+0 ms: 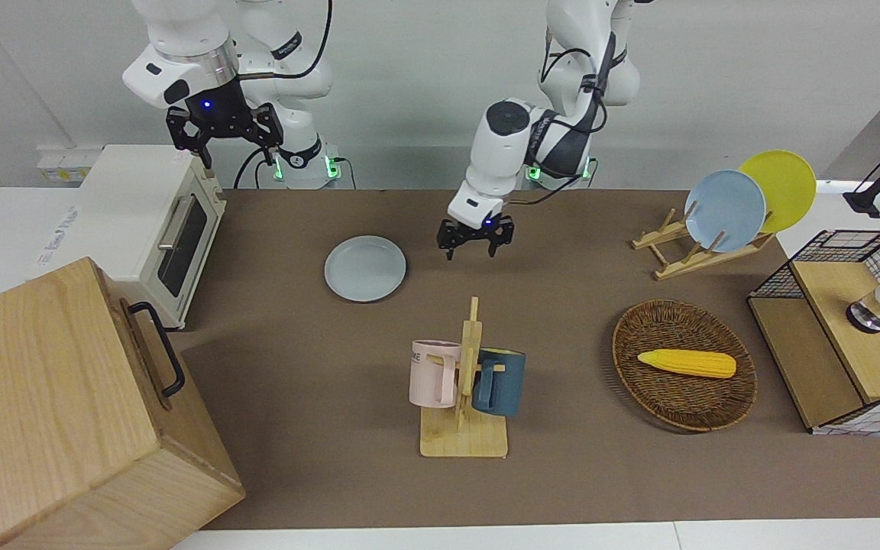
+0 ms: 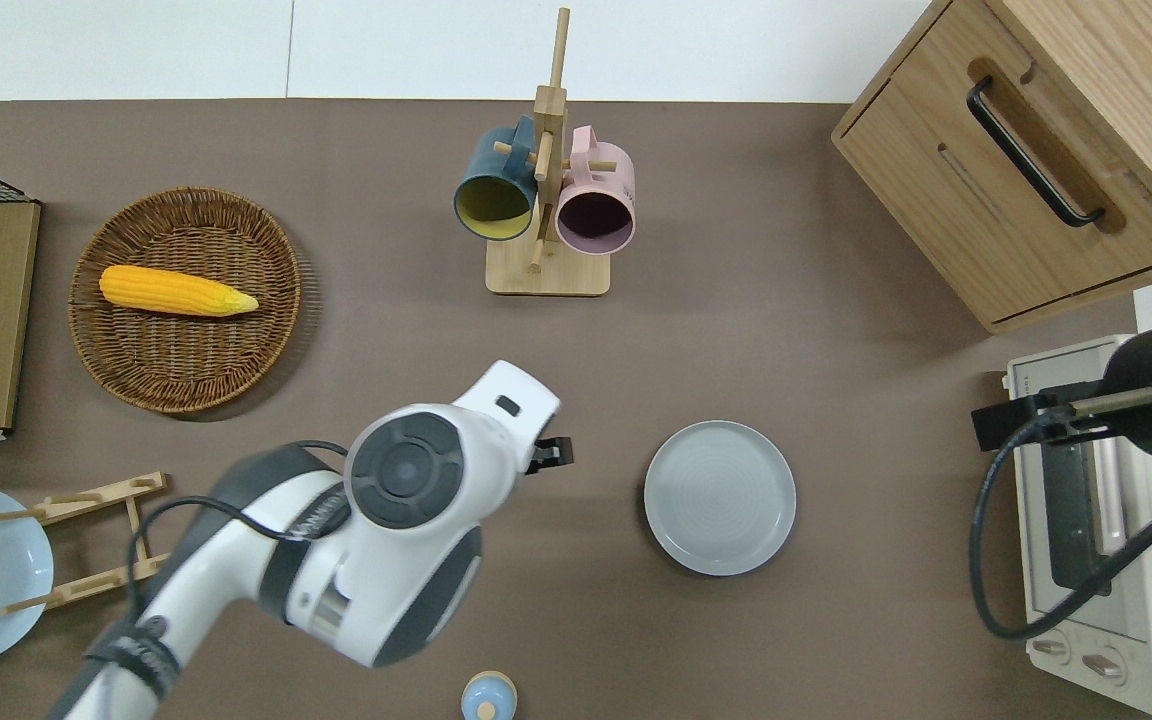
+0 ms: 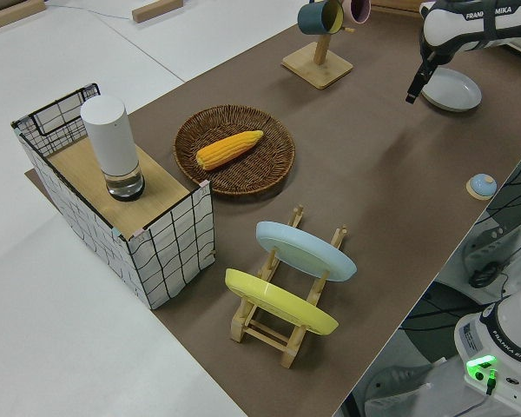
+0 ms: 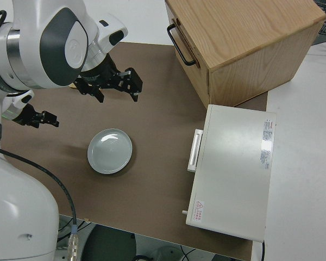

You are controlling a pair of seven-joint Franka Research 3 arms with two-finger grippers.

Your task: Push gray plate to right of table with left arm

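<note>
The gray plate (image 1: 365,268) lies flat on the brown table (image 1: 318,458), toward the right arm's end and near the toaster oven. It also shows in the overhead view (image 2: 720,497), the left side view (image 3: 451,89) and the right side view (image 4: 110,150). My left gripper (image 1: 477,244) is open and empty, raised over bare table beside the plate on the side toward the left arm's end (image 2: 548,457). It is clear of the plate. My right gripper (image 1: 224,141) is parked and open.
A mug stand (image 1: 464,382) with a pink and a dark blue mug stands farther from the robots than the plate. A toaster oven (image 1: 153,221) and a wooden cabinet (image 1: 66,412) fill the right arm's end. A basket with corn (image 1: 683,365), a plate rack (image 1: 723,210) and a wire shelf (image 1: 845,336) stand toward the left arm's end.
</note>
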